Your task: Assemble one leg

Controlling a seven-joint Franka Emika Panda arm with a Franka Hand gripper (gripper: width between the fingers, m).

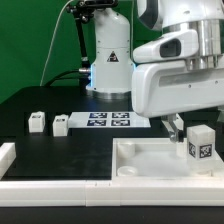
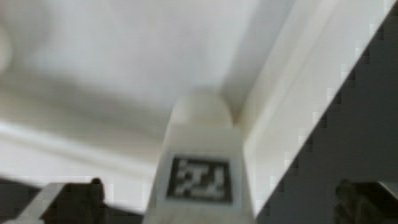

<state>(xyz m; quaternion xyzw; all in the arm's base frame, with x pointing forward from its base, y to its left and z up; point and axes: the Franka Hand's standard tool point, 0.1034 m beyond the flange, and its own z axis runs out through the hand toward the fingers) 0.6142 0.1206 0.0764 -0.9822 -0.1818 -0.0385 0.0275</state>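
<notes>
Leg (image 1: 198, 146) by white tray (image 1: 150, 162), black table (image 1: 60, 150)

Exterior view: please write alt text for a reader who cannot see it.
A white robot arm's claw hangs close to a small tagged white leg standing upright on a large white tray piece. Two more legs sit on the black table.

The leg (image 2: 201, 140) fills the middle of the view, its black-and-white tag (image 2: 198, 180) facing the camera. The claw (image 2: 217, 203) is spread wide, with a dark fingertip (image 2: 68, 202) on each side of the leg, neither touching it. Behind lies a white tray-like piece (image 2: 125, 70) with a raised rim, and the dark surface (image 2: 347, 120) shows beside it.
</notes>
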